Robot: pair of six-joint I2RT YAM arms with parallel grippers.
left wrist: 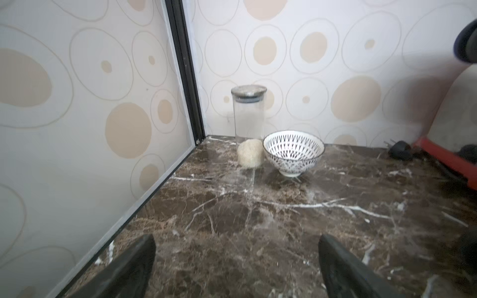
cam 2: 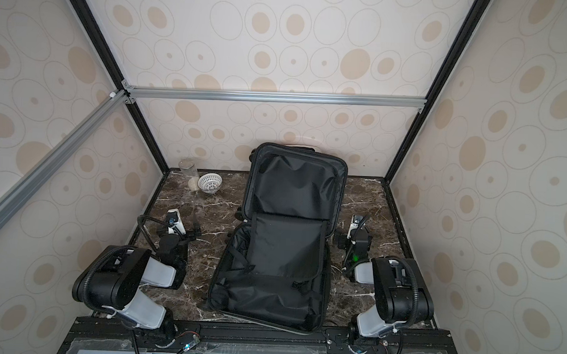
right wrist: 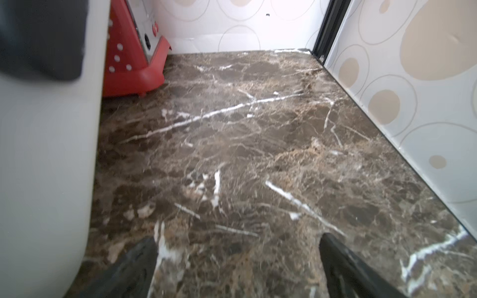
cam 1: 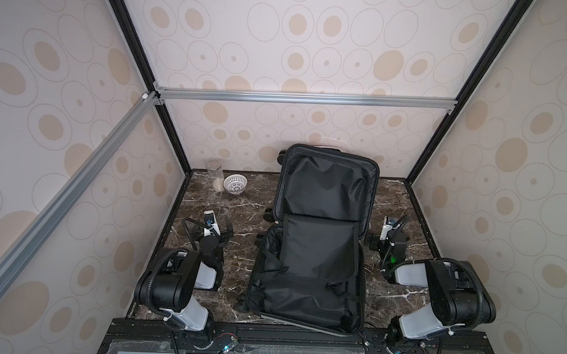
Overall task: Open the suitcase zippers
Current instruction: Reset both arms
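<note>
Top views both showed the suitcase lying splayed open, black lining up, between the two tools. Left gripper and right gripper had jaws wide apart and held nothing, one to either side of the case. Judged: unzipping complete (the zippers' pulls were too small to confirm). Next move called for no further grasp, only a retreat from the shell.

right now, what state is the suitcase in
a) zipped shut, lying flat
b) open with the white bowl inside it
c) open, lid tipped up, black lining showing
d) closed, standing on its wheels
c: in both top views the suitcase lies open on the table, its lid tipped up at the back and the black lining in plain sight.
</note>
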